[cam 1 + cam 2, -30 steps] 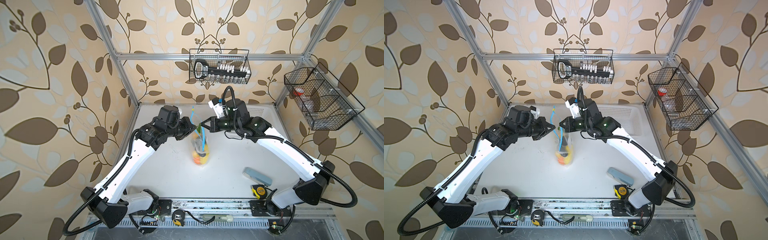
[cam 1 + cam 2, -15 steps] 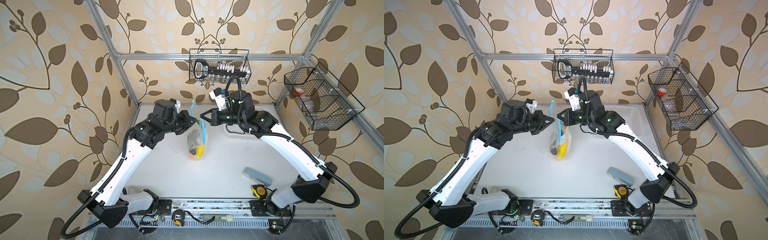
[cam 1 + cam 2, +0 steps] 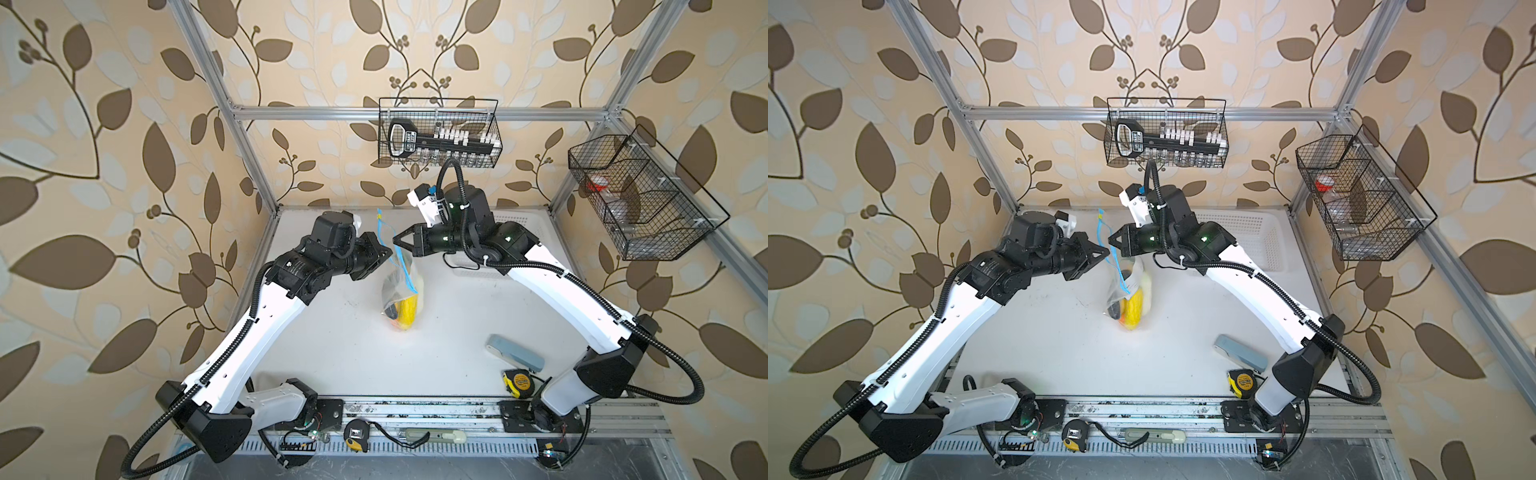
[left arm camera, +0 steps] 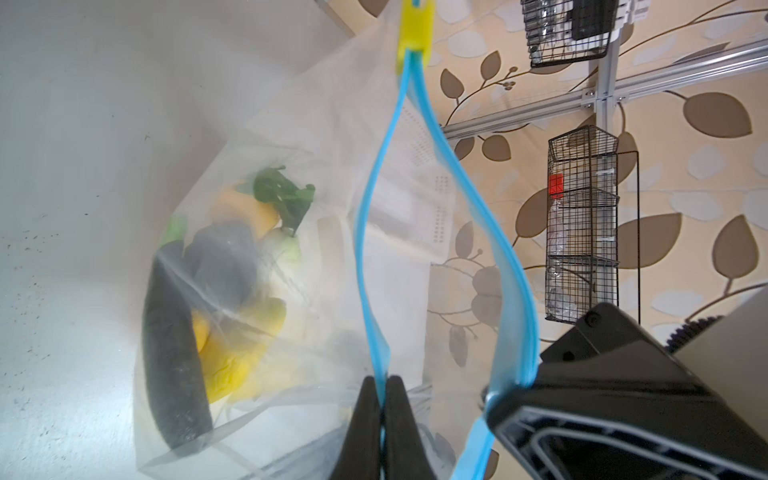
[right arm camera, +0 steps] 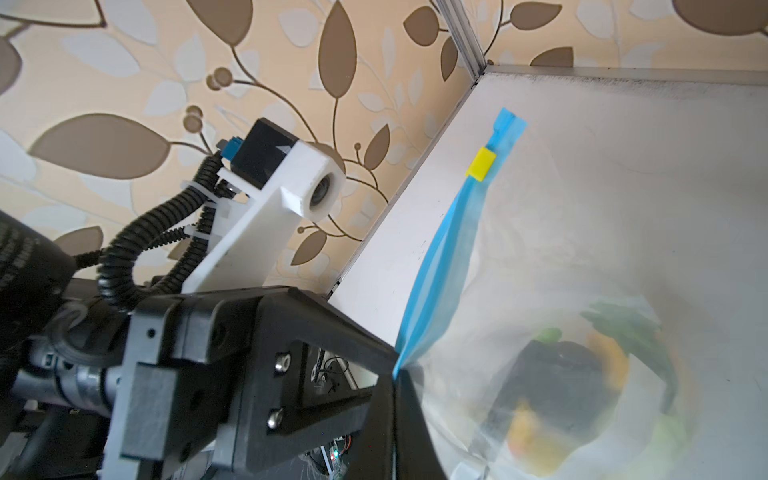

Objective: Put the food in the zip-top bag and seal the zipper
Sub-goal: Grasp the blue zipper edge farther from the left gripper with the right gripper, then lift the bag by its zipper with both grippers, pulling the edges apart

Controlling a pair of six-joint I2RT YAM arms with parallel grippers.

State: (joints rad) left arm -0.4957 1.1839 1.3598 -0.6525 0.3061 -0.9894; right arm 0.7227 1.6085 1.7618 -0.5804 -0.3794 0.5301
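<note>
**Ana:** Where is the zip-top bag right now?

**Ben:** Hanging between the two arms over the middle of the tabletop. Whether its bottom touches the surface, I cannot tell. The food is inside, bunched low: a dark green cucumber, yellow and orange pieces, something leafy.

**Ana:** And the hands?

**Ben:** The left hand is pinched fully closed on one lip of the zipper. The right hand is clamped tight on the opposite lip. The mouth gapes between them, and the yellow slider sits at the far end where the lips meet.

**Ana:** What could go wrong?

**Ben:** My guess is the whole load hangs on two thin pinches of slick plastic, so a lip could slide out and the bag would drop or swing. Pulling the hands further apart would strain the track at the slider. With the mouth unsealed, any tilt could spill pieces. Reaching for the slider means one hand letting go, and the bag would sag to one side.

**Ana:** Any writing worth noting?

**Ben:** The yellow-and-black tape measure has a round label, and the black tool in the wire basket has a white one. Both are too small to read. The blue-grey case shows nothing legible.
</note>
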